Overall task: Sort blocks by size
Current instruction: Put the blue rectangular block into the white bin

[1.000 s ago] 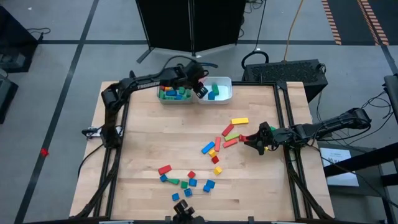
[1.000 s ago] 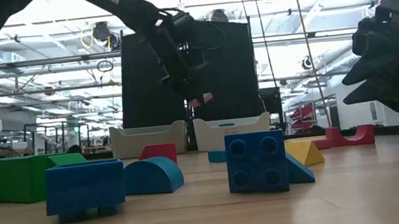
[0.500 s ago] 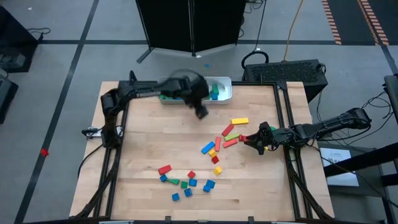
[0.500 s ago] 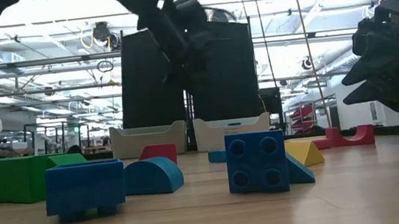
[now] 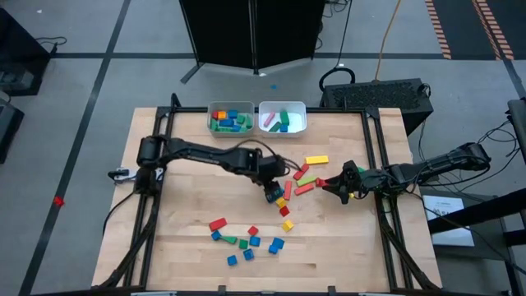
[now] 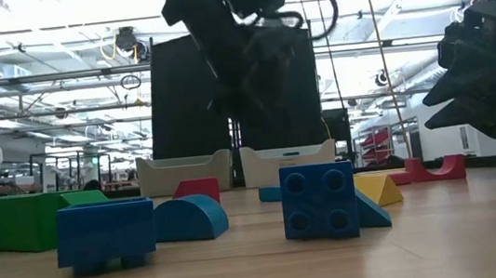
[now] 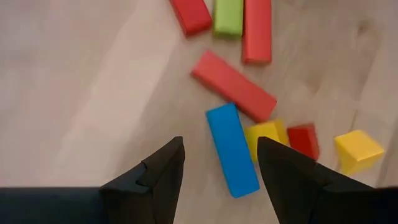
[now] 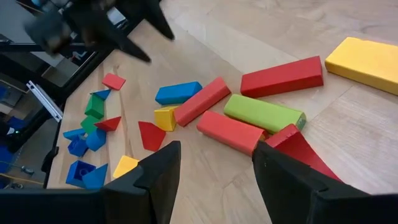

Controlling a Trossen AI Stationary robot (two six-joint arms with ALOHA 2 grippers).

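left gripper [image 6: 246,36]: motion-blurred in low view, finger tips indistinct | yellow bar [image 8: 367,62]: cut off by right wrist picture's edge | bins [image 6: 186,173]: contents hidden behind walls in low view | green block [image 6: 14,222]: partly hidden behind blue block [image 6: 104,232]

The counter [image 5: 189,205] is pale wood grain. At frame centre lie a blue bar [image 5: 274,195], red bars [image 5: 302,188], a green bar [image 5: 306,180] and a yellow bar [image 5: 316,159]. Lower down sit blue cubes [image 5: 254,241] and a red block [image 5: 217,223]. Two white bins [image 5: 295,107] at top hold mixed colours. Both hands [image 5: 274,196] [image 5: 339,186] are black.
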